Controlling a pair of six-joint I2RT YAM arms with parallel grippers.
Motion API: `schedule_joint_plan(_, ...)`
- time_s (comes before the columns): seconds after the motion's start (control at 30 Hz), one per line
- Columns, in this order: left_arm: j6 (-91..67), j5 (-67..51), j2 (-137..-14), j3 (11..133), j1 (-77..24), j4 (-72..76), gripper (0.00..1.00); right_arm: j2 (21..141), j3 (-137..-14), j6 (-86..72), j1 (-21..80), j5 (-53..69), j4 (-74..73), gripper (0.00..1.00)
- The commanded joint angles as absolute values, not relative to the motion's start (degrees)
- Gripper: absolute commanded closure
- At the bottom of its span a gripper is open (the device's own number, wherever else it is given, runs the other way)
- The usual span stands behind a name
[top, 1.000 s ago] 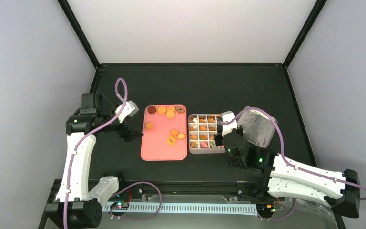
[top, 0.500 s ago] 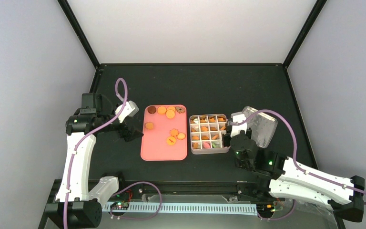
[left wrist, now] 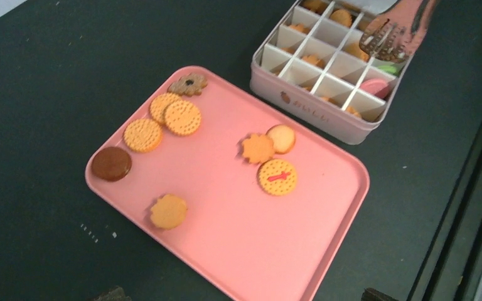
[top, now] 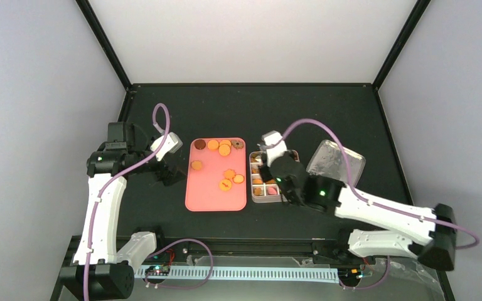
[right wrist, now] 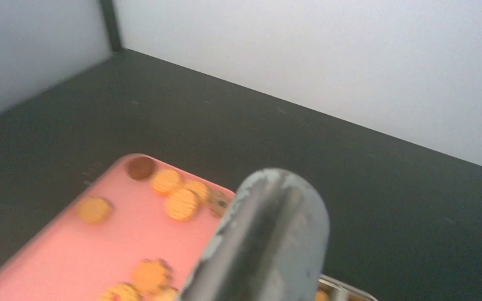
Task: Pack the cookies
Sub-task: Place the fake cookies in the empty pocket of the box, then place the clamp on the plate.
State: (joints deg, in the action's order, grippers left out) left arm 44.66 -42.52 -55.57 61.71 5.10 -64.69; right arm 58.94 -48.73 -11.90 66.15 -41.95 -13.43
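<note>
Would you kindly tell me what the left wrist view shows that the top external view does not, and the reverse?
Only the left wrist: the tongs' forked tip over the divided tin, and the cookies' surface patterns. Only the top external: the left arm, the right arm, and a silver lid right of the tin. Both: the pink tray with loose cookies, and the tin.

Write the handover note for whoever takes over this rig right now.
Grippers: the left gripper is open and empty, beside the left edge of the pink tray. The right gripper is shut on the metal tongs, tips over the divided tin; whether they carry anything cannot be told.
Things: nine cookies lie loose on the tray. The lid lies right of the tin.
Done: many compartments hold cookies; several look empty.
Left: tong the nine tray cookies into the tin.
</note>
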Motion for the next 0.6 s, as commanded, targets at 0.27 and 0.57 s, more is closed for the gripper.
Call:
schedule_joint_plan(0.27, 38.72, -28.72, -59.56, 60.08, 8.59, -59.63, 0.01, 94.29, -77.27, -23.88, 65.1, -21.34, -23.69, 0.87)
schedule_joint_plan(0.57, 39.49, -29.88, -58.76, 59.1, 8.82, -59.59, 0.01, 106.84, -81.12, -33.65, 57.43, -3.49, -23.19, 0.88)
